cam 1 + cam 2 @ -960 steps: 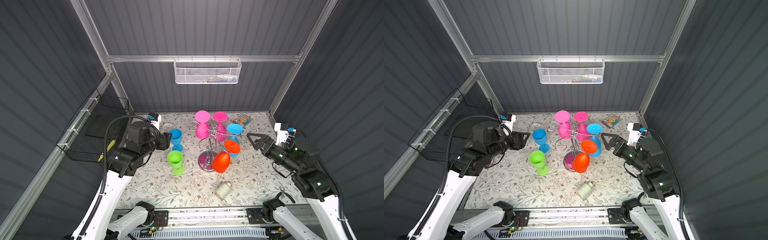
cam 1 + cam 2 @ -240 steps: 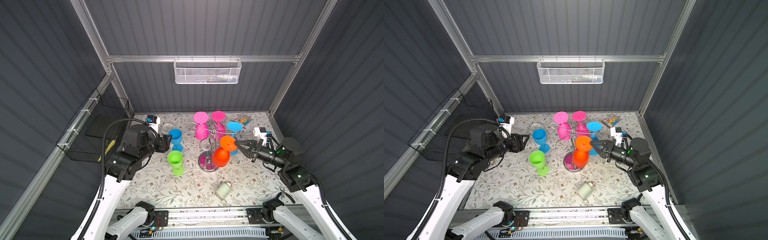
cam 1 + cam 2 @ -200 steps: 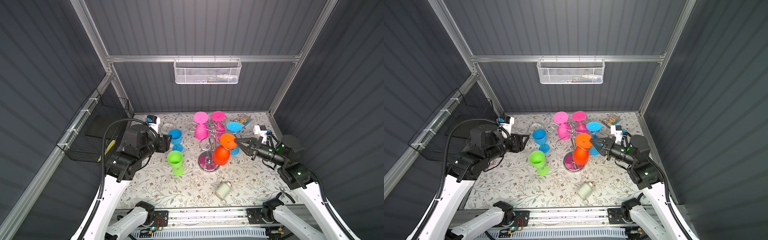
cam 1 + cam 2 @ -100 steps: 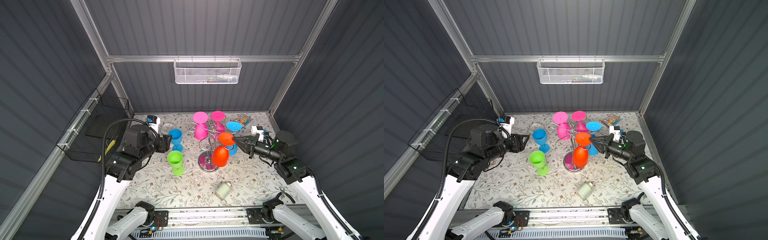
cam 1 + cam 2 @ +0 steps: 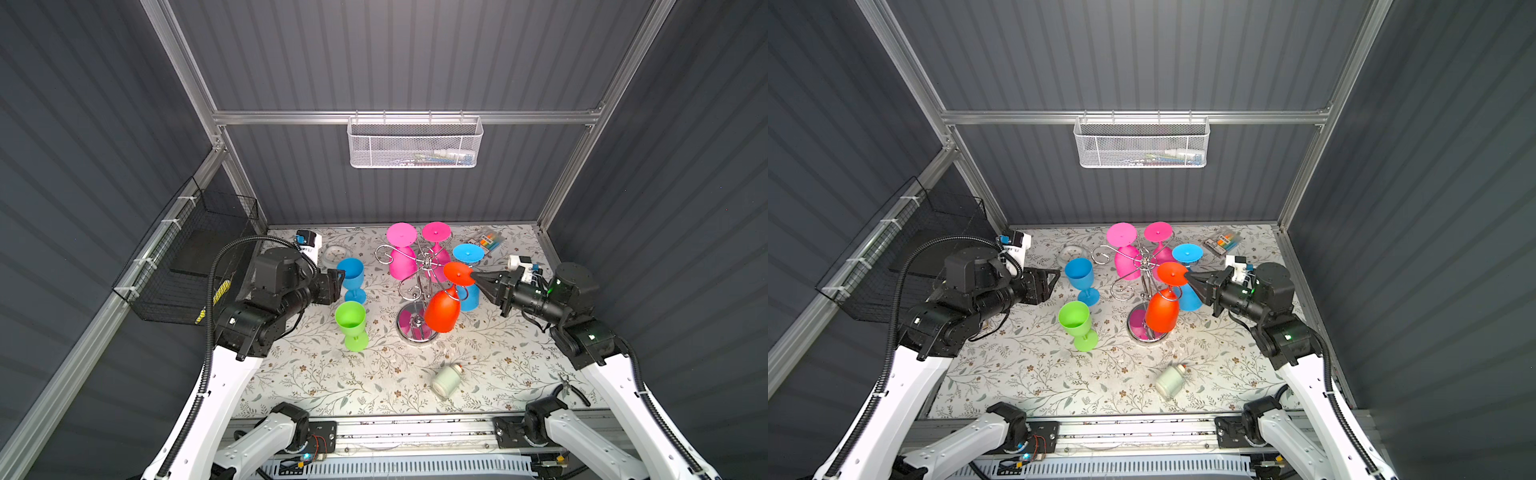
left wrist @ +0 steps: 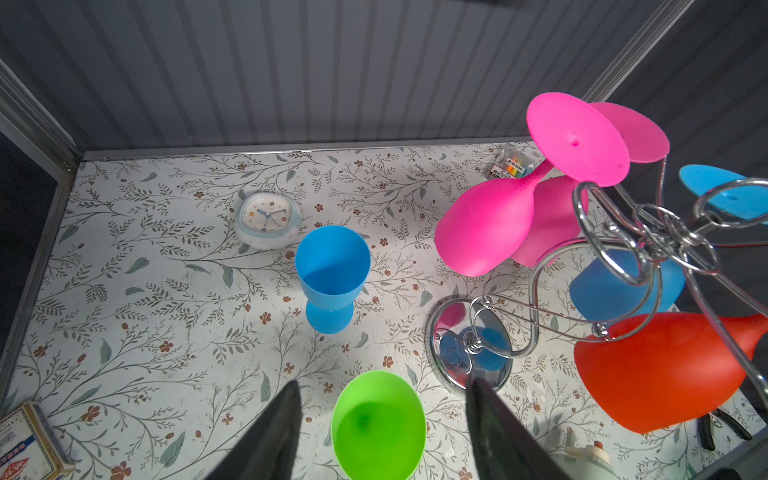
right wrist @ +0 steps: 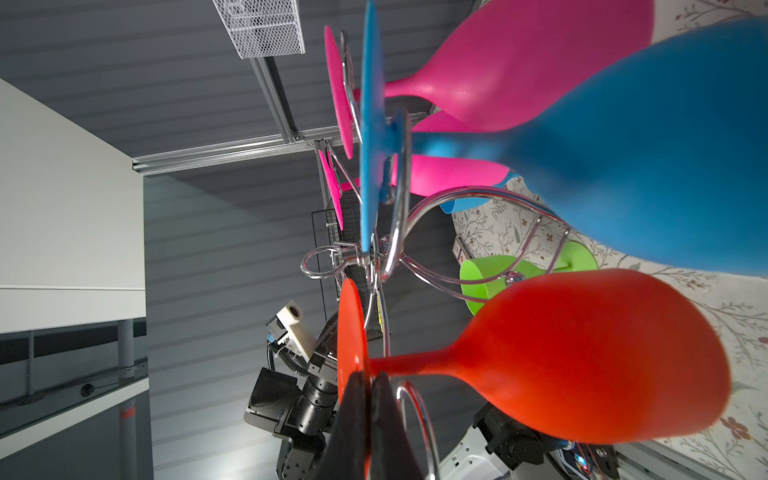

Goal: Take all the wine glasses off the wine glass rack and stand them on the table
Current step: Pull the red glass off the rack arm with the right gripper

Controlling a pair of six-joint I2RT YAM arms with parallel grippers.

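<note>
The wine glass (image 5: 442, 309) (image 5: 1162, 311) is orange-red and hangs tilted, bowl down, in front of the chrome wine glass rack (image 5: 406, 322) (image 5: 1144, 266). My right gripper (image 5: 473, 276) (image 5: 1187, 275) (image 7: 370, 376) is shut on the rim of its round foot (image 7: 351, 332). The stem runs just beside a curled rack arm (image 7: 415, 399); whether it still rests on the arm I cannot tell. Two pink glasses (image 5: 401, 262) and a blue one (image 5: 468, 253) hang on the rack. My left gripper (image 5: 336, 282) (image 6: 384, 382) is open, holding nothing, above a green glass (image 6: 378, 424).
A blue glass (image 5: 351, 276) and the green glass (image 5: 351, 322) stand left of the rack. A clock (image 5: 334, 253) and marker pack (image 5: 488, 240) lie at the back. A white bottle (image 5: 445, 380) lies in front, pliers (image 5: 575, 388) at front right. A black wire basket (image 5: 195, 266) hangs left.
My right gripper has shut on the orange glass's foot, then risen a little and the glass has tilted with it. The left arm has not moved.
</note>
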